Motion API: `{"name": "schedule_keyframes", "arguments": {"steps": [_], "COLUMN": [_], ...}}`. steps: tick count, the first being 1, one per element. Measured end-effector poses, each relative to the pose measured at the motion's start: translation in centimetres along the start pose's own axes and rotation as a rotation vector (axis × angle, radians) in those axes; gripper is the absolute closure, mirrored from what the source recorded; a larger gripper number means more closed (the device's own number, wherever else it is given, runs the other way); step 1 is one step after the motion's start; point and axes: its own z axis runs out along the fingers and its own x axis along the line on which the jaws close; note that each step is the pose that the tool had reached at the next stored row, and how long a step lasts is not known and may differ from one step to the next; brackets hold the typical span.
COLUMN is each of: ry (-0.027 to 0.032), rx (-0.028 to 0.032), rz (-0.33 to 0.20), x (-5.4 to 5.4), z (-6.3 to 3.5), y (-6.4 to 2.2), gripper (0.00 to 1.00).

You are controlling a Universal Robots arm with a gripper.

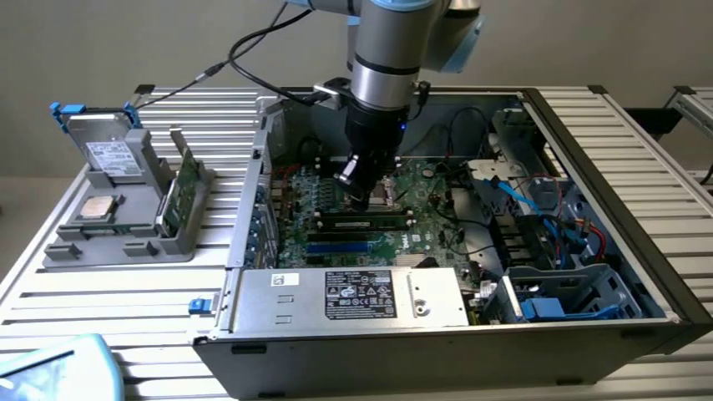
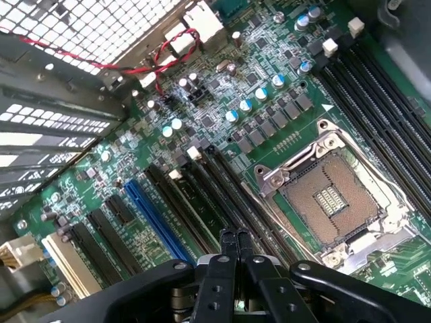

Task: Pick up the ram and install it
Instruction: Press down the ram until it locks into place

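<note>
A robot arm reaches down into an open desktop computer case (image 1: pixel 624 251) that lies on its side on a slatted metal table (image 1: pixel 123 284). In the exterior view the gripper (image 1: pixel 359 196) sits at the centre of the frame, low over the green motherboard (image 1: pixel 446 196). Its fingers are pressed together with nothing between them; in the wrist view the two black fingertips (image 2: pixel 227 243) meet at the bottom centre of the frame, directly above a memory slot. The ram (image 1: pixel 362 221), a slim dark stick, lies in a slot just below the gripper in the exterior view, level and flanked by the slot's end clips; in the wrist view it runs diagonally from the centre toward the fingertips (image 2: pixel 210 214). It appears already placed, and the step in hand looks like pressing it home with the closed fingers. Doing that well means pushing straight down on the stick's top edge, keeping it square to the slot, until the clips latch. The empty processor socket (image 2: pixel 333 202) sits at the right of the wrist view and should stay untouched. A grey parts holder (image 1: pixel 123 217) stands at the left of the exterior view.
</note>
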Motion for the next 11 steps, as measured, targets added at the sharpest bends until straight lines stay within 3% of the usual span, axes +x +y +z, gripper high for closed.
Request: {"name": "schedule_keyframes", "arguments": {"steps": [11], "ry": [-0.0059], "rx": [-0.0228], "rz": [0.164], "x": [0.0], "z": [0.0], "y": [0.0], "gripper": [0.89]}}
